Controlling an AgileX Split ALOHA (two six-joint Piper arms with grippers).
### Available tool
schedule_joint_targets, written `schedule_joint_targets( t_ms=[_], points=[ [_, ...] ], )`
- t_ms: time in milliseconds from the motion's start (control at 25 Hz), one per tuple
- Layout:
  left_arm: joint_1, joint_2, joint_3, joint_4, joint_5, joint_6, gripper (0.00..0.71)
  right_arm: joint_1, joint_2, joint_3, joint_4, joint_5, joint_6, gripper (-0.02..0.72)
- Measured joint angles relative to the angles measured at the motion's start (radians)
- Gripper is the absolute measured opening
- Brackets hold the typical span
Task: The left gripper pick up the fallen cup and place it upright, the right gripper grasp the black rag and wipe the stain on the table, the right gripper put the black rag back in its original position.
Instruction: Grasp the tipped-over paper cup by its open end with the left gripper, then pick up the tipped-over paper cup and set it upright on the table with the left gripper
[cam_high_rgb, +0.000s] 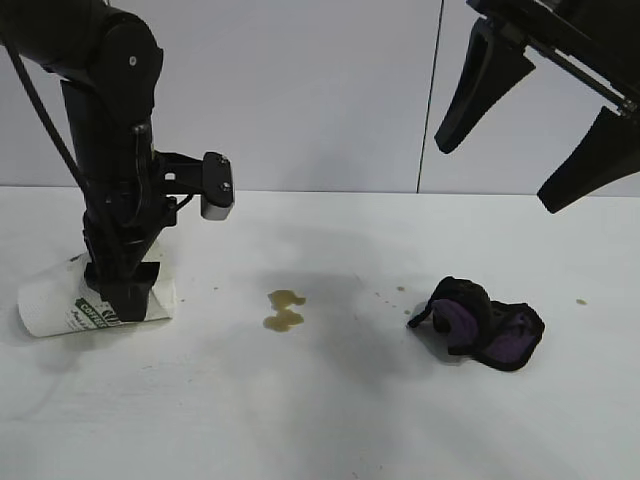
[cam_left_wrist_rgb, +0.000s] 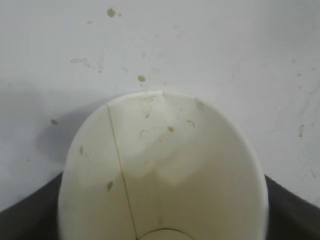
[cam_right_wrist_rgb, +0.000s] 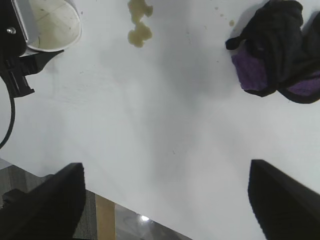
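Observation:
The white paper cup (cam_high_rgb: 50, 305) lies on its side at the table's (cam_high_rgb: 330, 420) left, its open mouth facing the left wrist camera (cam_left_wrist_rgb: 165, 170). My left gripper (cam_high_rgb: 118, 300) reaches down over it, with a black finger (cam_left_wrist_rgb: 25, 215) against each side of the cup wall. A yellowish-brown stain (cam_high_rgb: 283, 310) of two joined blobs sits mid-table. The black rag (cam_high_rgb: 480, 320) with purple lining lies crumpled to the right. High above the rag hangs my right gripper (cam_high_rgb: 497, 175), open and empty. The right wrist view shows the rag (cam_right_wrist_rgb: 280, 55), the stain (cam_right_wrist_rgb: 138, 22) and the cup (cam_right_wrist_rgb: 52, 22).
Small brownish specks dot the table near the rag (cam_high_rgb: 400, 290) and at the far right (cam_high_rgb: 580, 301). A grey-white panelled wall (cam_high_rgb: 330, 100) stands behind the table. The table's edge and the floor beyond it (cam_right_wrist_rgb: 115, 220) show in the right wrist view.

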Motion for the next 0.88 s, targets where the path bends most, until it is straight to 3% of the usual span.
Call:
schedule_joint_targets(
  t_ms=[200,520,720,880],
  points=[
    [0.031,-0.096,0.0,-0.11,-0.078,-0.023,0.538,0.0,0.0,0.0,0.0,-0.001,0.0,0.61],
    [0.199,-0.267,0.001,-0.476,-0.193,0.01,0.582,0.0,0.0,0.0,0.0,-0.018,0.0,0.61],
    [0.319,-0.31,0.054,-0.775,-0.199,0.19,0.582,0.0,0.0,0.0,0.0,-0.023,0.0,0.61],
    [0.416,-0.321,0.16,-1.106,-0.194,0.49,0.579,0.0,0.0,0.0,0.0,-0.026,0.0,0.61]
  ],
)
